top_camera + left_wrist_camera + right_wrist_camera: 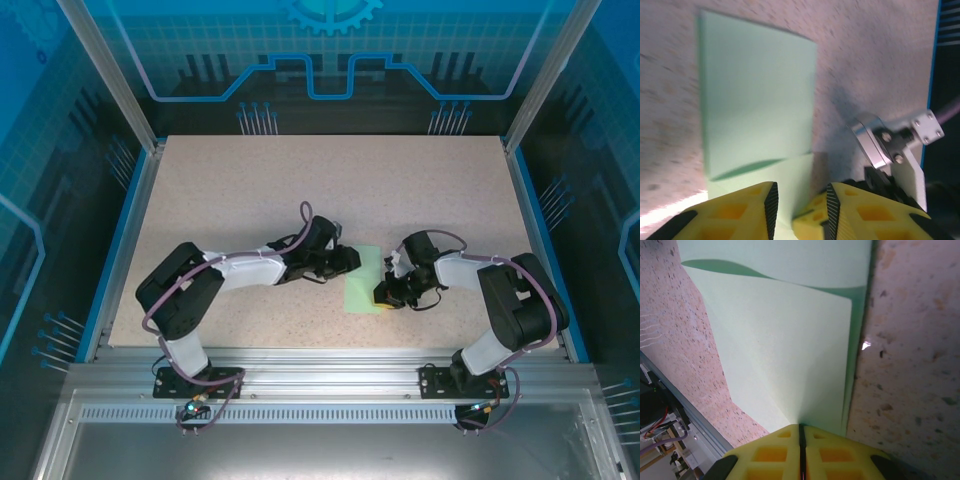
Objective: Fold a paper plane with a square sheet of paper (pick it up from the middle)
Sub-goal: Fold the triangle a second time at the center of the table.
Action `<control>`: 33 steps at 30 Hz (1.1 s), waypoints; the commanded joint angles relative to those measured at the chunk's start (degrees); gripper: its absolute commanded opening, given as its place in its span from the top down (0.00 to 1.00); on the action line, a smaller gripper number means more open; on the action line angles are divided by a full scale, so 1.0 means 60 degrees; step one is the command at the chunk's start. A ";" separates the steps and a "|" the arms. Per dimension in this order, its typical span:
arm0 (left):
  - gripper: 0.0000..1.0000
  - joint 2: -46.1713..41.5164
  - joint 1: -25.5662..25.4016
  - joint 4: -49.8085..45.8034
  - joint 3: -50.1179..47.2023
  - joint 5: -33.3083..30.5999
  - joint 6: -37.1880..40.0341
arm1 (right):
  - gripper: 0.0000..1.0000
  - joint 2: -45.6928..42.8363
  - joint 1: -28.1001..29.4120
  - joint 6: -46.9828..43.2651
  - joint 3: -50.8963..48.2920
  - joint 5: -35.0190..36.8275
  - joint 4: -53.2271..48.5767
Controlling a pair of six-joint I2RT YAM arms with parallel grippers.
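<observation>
Jaws: right pinching, left spread
Right gripper is holding an edge of the square sheet of paper, lying on the desk at frame centre, left gripper beside it.

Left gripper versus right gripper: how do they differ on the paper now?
The right gripper is shut, pinching a raised flap of the square sheet of paper; the left gripper is open, jaws apart. The right gripper holds the sheet's near end; the left gripper sits at its far end. Both have yellow fingers.
</observation>
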 commanded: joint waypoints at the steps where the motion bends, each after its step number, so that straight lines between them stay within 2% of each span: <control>1: 0.67 0.0498 -0.0250 -0.0115 0.0349 0.0436 -0.0058 | 0.91 0.0129 -0.0022 -0.0018 -0.0260 0.0727 -0.0219; 6: 0.68 0.1160 -0.0276 0.0440 0.0216 0.0582 -0.0523 | 0.91 0.0078 -0.0023 -0.0030 -0.0231 0.0721 -0.0234; 12: 0.69 0.1548 -0.0267 0.0461 0.0091 0.0417 -0.0511 | 0.91 -0.0022 -0.0026 0.0002 -0.0187 0.0557 -0.0201; 20: 0.71 0.1771 -0.0267 0.0334 -0.0001 0.0302 -0.0427 | 0.88 -0.0951 0.0413 0.0038 0.0412 0.0113 -0.0376; 33: 0.71 0.1750 -0.0270 0.0283 0.0019 0.0296 -0.0470 | 0.91 0.0287 0.1101 0.0634 0.0903 0.0303 0.0501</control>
